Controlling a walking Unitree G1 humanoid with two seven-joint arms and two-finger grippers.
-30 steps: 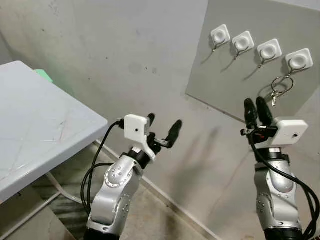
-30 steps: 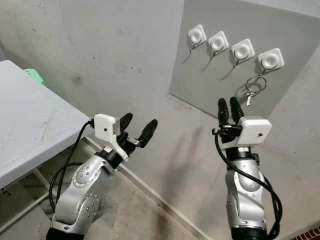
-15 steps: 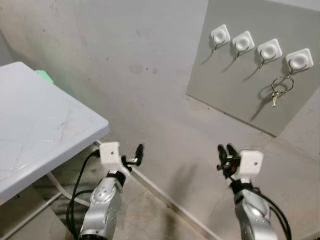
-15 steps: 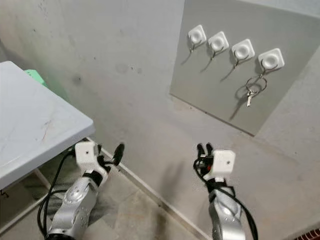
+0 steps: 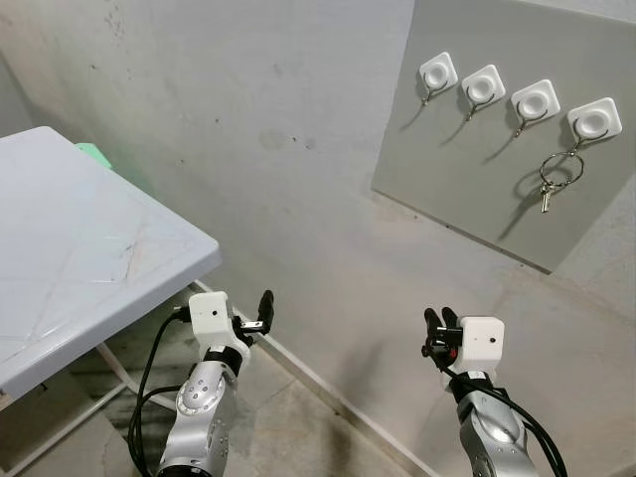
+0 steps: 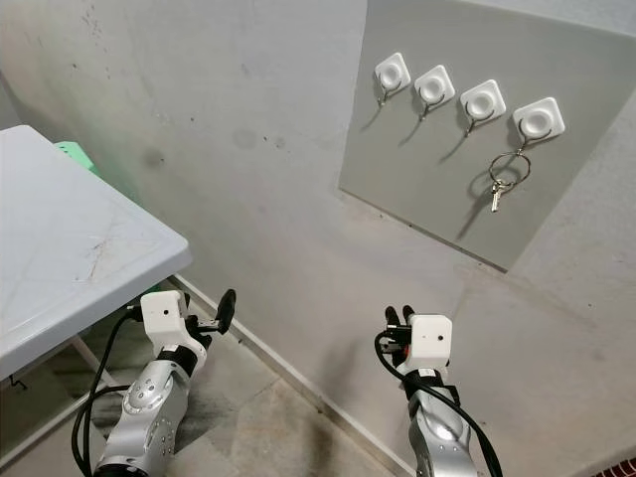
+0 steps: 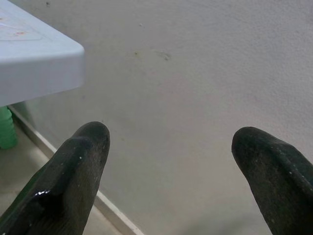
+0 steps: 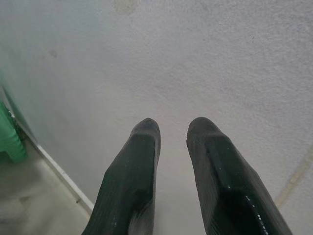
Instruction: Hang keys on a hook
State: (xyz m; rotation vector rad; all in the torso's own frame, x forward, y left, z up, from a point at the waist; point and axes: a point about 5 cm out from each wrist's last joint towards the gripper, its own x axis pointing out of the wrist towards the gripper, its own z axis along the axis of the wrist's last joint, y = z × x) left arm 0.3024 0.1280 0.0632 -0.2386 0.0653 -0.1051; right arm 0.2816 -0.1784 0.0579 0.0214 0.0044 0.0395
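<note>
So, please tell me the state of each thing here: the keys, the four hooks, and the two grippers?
keys: hanging from the rightmost hook, held by nothing
rightmost hook: carries the keys
other three hooks: bare
left gripper: jaws wide open, empty, low near the table
right gripper: jaws nearly closed with a small gap, empty, low and far below the keys

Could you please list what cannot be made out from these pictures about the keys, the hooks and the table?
- Keys: too small in the eye views to count them or read their shape; one ring hangs from the rightmost hook.
- Wire tips of the other hooks: too small to see clearly.
- Table: cut off by the left edge; its legs are mostly hidden under the top.
- Green object: mostly hidden behind the table.
</note>
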